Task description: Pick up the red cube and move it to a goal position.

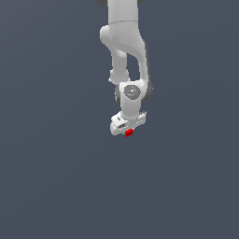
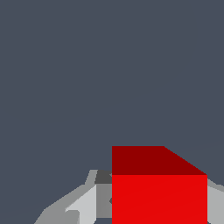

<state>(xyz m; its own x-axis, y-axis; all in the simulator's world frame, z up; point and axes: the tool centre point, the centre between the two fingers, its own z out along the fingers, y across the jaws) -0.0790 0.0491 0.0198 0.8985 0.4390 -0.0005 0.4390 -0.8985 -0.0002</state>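
Observation:
The red cube (image 1: 129, 133) is a tiny bright red block just under the white gripper (image 1: 128, 130) in the middle of the exterior view. In the wrist view the red cube (image 2: 159, 192) fills the space between the grey fingers (image 2: 83, 205), which press on its sides. The gripper is shut on the cube. The white arm reaches down from the top of the exterior view to it. No goal marker shows.
A plain dark grey-blue background (image 1: 46, 163) surrounds the arm on all sides. No other objects, edges or containers show in either view.

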